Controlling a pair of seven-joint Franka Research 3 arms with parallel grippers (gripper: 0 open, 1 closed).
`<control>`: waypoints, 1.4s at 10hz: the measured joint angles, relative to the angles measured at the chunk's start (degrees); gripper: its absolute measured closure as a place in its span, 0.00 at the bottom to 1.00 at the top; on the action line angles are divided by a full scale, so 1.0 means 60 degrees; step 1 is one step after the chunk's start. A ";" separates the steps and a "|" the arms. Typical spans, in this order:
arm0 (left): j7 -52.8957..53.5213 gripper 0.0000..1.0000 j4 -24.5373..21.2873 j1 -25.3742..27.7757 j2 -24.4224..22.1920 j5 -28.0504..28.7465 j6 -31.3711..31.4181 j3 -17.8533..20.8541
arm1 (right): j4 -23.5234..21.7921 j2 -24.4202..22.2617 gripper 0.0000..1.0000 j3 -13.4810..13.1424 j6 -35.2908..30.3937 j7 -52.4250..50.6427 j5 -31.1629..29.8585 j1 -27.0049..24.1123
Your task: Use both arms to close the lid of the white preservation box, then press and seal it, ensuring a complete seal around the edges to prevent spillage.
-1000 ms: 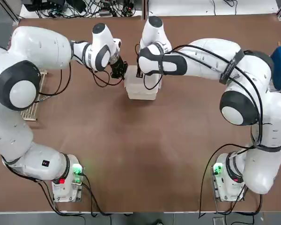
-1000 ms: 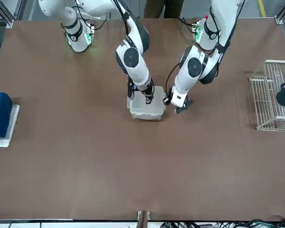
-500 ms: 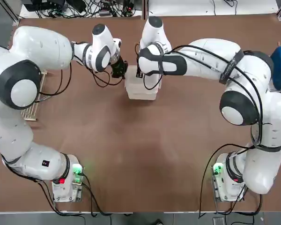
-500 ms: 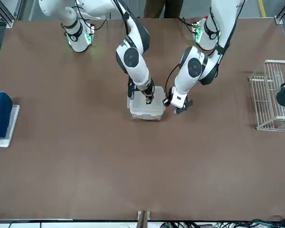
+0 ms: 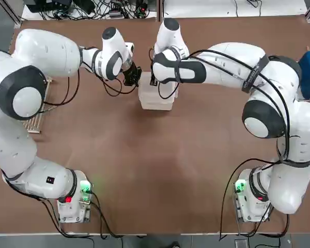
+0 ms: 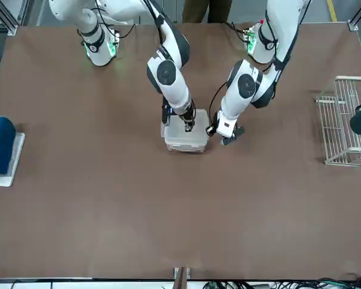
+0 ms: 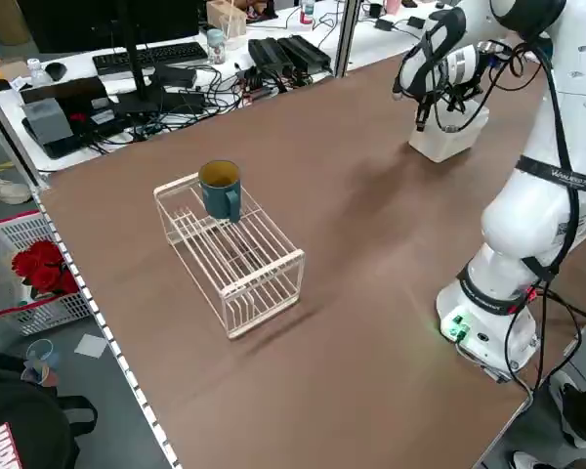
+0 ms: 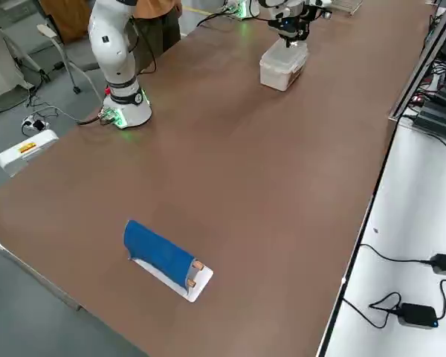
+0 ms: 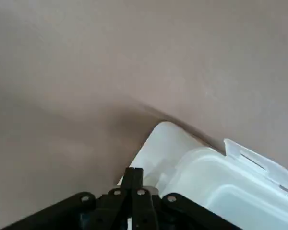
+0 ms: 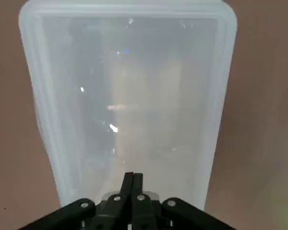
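The box (image 6: pixel 185 137) sits mid-table toward the far edge, its lid (image 10: pixel 127 105) down flat. The right gripper (image 10: pixel 132 184), fingers together, presses the lid's top. The left gripper (image 9: pixel 132 179), fingers together, is at the box's left edge.

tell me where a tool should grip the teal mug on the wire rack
Take the teal mug by its rim wall, coming from above: it stands upright on the wire rack, open mouth up. Its handle faces the rack's middle, so one finger inside and one outside looks easiest.
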 joint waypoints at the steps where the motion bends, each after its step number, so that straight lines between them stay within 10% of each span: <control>1: -0.0043 0.99 0.0000 -0.0011 0.0000 0.0000 0.0001 0.0011 | 0.0000 0.0000 0.97 0.0000 0.0000 0.0000 0.0000 0.0000; 14: -0.0462 0.99 -0.0021 -0.0096 0.0001 0.0000 0.0077 0.0059 | 0.0000 0.0002 0.97 -0.0002 0.0002 0.0012 0.0000 -0.0001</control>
